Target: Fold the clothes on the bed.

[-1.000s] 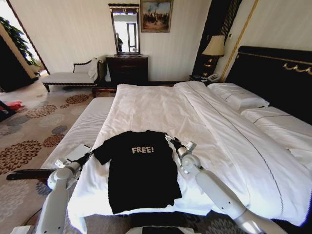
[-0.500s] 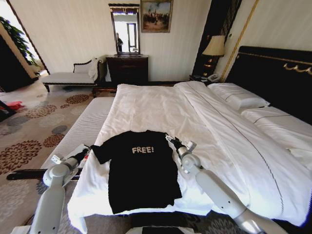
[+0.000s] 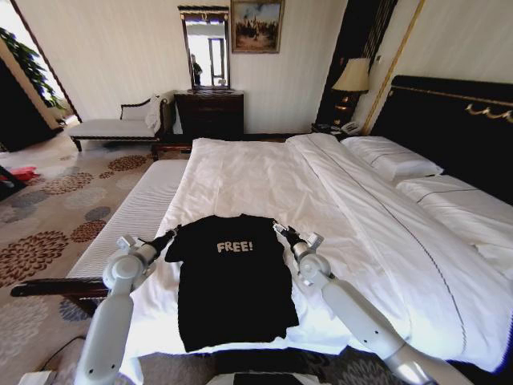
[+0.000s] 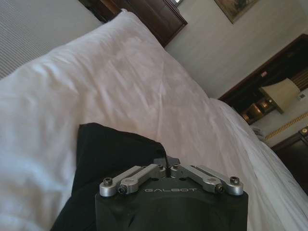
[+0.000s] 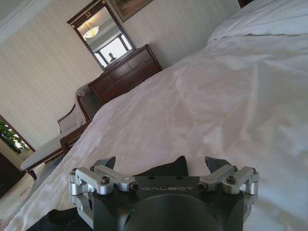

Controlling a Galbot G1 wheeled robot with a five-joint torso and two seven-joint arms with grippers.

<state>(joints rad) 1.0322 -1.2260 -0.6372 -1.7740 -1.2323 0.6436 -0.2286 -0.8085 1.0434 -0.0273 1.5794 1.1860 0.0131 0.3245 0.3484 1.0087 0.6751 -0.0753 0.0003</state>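
Observation:
The clothes, a black T-shirt (image 3: 232, 281) printed "FREE!", lie flat near the front edge of the white bed (image 3: 264, 176). My left gripper (image 3: 168, 235) is at the shirt's left sleeve. In the left wrist view the left gripper (image 4: 167, 161) is shut on the black fabric (image 4: 106, 154), which is lifted a little. My right gripper (image 3: 280, 230) sits at the right sleeve. In the right wrist view the right gripper (image 5: 161, 162) is open, its fingers (image 5: 109, 162) wide apart, with the sleeve tip (image 5: 173, 166) between them.
White pillows (image 3: 393, 160) and a dark headboard (image 3: 457, 120) are at the right. A pale striped surface (image 3: 132, 212) runs along the bed's left side above patterned carpet. A chaise (image 3: 112, 126), a dark dresser (image 3: 208, 112) and a lamp (image 3: 351, 76) stand by the far wall.
My left gripper has moved right, shut on the left sleeve, and the sleeve has shifted inward with it. The right arm has stayed still.

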